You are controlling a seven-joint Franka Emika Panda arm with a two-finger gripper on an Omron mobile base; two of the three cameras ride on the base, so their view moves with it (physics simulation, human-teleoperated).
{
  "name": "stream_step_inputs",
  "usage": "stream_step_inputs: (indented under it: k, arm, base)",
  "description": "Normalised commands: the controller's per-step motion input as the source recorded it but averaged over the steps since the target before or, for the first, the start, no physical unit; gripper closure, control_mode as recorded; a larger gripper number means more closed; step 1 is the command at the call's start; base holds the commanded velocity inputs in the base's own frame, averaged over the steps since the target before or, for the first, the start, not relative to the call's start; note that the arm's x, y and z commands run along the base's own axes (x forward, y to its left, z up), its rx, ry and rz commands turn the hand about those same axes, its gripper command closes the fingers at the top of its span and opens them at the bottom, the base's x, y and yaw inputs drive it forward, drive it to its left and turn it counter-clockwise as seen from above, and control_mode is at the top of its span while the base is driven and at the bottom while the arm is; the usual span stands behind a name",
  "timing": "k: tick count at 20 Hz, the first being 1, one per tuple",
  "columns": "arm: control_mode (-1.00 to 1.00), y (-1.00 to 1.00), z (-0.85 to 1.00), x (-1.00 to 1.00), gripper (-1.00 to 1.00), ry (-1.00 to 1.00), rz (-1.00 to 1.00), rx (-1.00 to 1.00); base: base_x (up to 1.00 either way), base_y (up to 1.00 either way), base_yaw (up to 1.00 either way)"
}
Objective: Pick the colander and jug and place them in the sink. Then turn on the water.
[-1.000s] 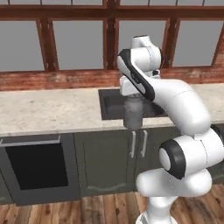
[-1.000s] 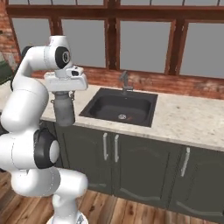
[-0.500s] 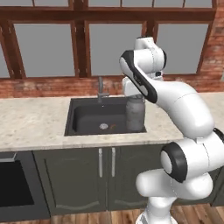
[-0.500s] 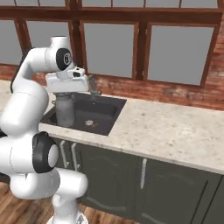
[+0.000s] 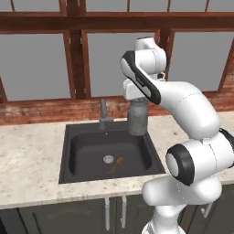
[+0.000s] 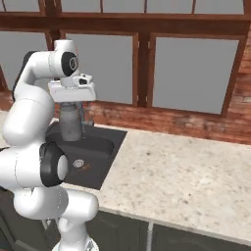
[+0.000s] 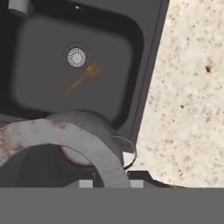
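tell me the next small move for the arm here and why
Probably lower the jug toward the sink basin. The gripper is shut on the jug, holding it above the basin's right front edge, so it likely needs to shift slightly over the open floor, clear of the faucet and the wooden spoon, before release.

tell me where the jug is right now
The jug hangs held under the robot's hand, above the sink's front right part, well in front of the faucet.

Jug (image 5: pixel 137 118) hangs above sink (image 5: pixel 75 157), front right part. Faucet (image 5: pixel 104 115) behind basin. Wooden spoon (image 5: pixel 117 163) inside, beside drain (image 5: pixel 108 159). Tabletop (image 6: pixel 186 176) either side.
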Motion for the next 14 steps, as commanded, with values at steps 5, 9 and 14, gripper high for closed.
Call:
stream_step_inputs:
  k: [5, 9, 14]
  arm:
    - [1.00, 0.00, 0.00, 0.00, 1.00, 0.00, 0.00, 0.00]
    - [1.00, 0.00, 0.00, 0.00, 1.00, 0.00, 0.00, 0.00]
    - [1.00, 0.00, 0.00, 0.00, 1.00, 0.00, 0.00, 0.00]
  base:
    - [0.54, 0.50, -0.64]
    - [0.37, 0.43, -0.50]
    - [-0.46, 0.18, 0.11]
